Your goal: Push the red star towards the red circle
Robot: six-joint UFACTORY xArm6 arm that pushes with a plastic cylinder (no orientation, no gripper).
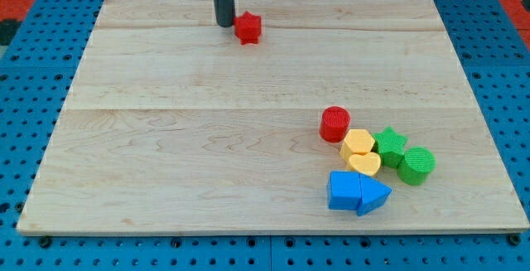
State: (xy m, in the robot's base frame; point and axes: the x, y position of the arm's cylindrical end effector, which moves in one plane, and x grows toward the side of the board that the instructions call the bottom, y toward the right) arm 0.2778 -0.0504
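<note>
You'll find my tip [224, 24] just left of the red star [247, 28]; it's a bare rod, no fingers. The red circle [334, 123] sits well below-right of that star.

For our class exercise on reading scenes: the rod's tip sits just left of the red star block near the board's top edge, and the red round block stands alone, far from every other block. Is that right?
Not quite. In the camera view my tip is indeed just left of the red star block, but the red round block is not alone: it stands right beside the yellow block in the cluster at lower right.
</note>
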